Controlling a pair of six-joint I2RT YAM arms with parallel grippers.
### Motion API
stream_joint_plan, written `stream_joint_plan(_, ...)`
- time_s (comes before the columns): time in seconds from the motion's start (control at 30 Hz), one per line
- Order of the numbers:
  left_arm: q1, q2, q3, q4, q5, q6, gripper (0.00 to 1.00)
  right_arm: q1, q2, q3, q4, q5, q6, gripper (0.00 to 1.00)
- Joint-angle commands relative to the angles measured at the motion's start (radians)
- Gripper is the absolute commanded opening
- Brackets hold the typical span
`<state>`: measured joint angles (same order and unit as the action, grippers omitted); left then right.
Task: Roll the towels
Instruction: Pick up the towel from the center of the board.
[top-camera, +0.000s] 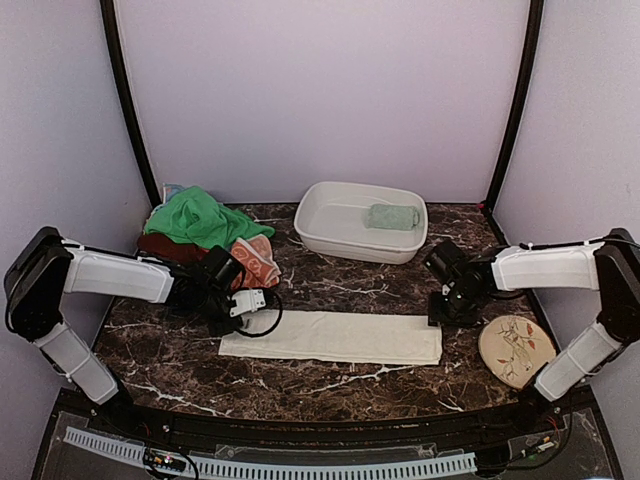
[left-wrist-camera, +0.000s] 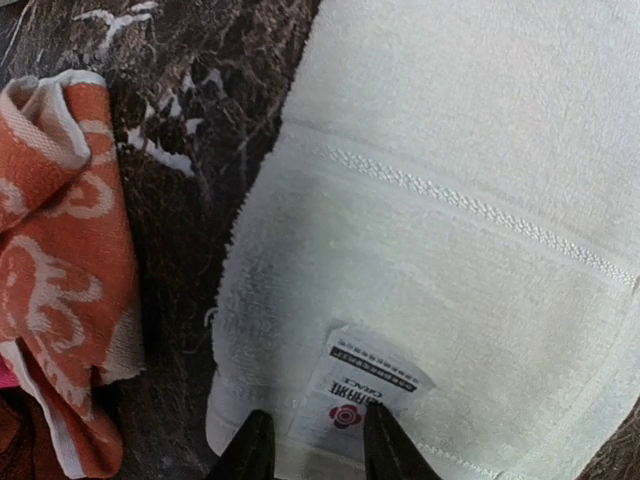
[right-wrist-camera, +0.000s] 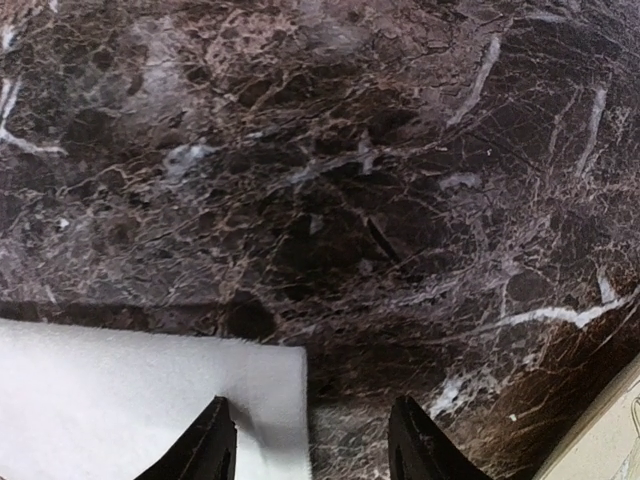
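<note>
The cream towel (top-camera: 330, 338) lies flat on the table (top-camera: 350, 385), folded into a long strip running left to right between the two arms. The left gripper (left-wrist-camera: 312, 450) sits at the strip's left short end; its fingers are a narrow gap apart, one on each side of the sewn label (left-wrist-camera: 360, 395), with no cloth bunched between them. The right gripper (right-wrist-camera: 312, 445) sits at the strip's right end with its fingers wide apart: one finger is over the towel's far corner, the other over bare marble beyond the edge. Whether either gripper touches the cloth cannot be told. The orange towel (top-camera: 258, 258) lies crumpled just behind the strip's left end, apart from it, with the green towel (top-camera: 200, 218) heaped behind it at the table's rear left. The sage towel (top-camera: 392, 217) rests rolled inside the basin (top-camera: 330, 235) at rear centre. A plate (top-camera: 515, 350) lies near the right arm, apart from the strip.
</note>
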<state>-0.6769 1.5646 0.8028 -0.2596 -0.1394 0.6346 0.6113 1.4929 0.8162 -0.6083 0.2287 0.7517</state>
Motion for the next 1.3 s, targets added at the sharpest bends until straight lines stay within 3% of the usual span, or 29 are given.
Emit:
stream_joint_plan(0.0, 0.000, 0.003, -0.052, 0.026, -0.005, 0.017, 0.33, -0.024, 0.061, -0.029, 0.063, -0.022, -0.025, 0.50)
stream_joint_plan(0.23, 0.000, -0.018, -0.084, 0.022, 0.008, 0.016, 0.33, -0.025, 0.049, -0.085, 0.193, -0.171, -0.025, 0.42)
stream_joint_plan(0.5, 0.000, 0.000, -0.063, 0.014, -0.008, 0.028, 0.33, -0.025, 0.068, -0.124, 0.250, -0.235, -0.011, 0.25)
stream_joint_plan(0.6, 0.000, -0.004, -0.065, 0.008, -0.005, 0.024, 0.33, -0.024, 0.064, -0.143, 0.272, -0.253, 0.003, 0.15)
stream_joint_plan(0.67, 0.000, -0.008, -0.065, 0.000, -0.002, 0.020, 0.33, -0.026, 0.054, -0.146, 0.271, -0.248, 0.012, 0.00)
stream_joint_plan(0.8, 0.000, -0.025, -0.058, -0.039, 0.027, 0.008, 0.32, -0.039, 0.005, -0.131, 0.218, -0.206, 0.027, 0.00)
stream_joint_plan(1.13, -0.064, -0.073, 0.001, -0.198, 0.302, -0.063, 0.37, -0.085, -0.080, -0.048, -0.031, -0.041, -0.003, 0.00)
stream_joint_plan(1.27, -0.063, -0.089, 0.039, -0.226, 0.339, -0.087, 0.41, -0.085, -0.093, -0.044, -0.066, -0.012, -0.002, 0.00)
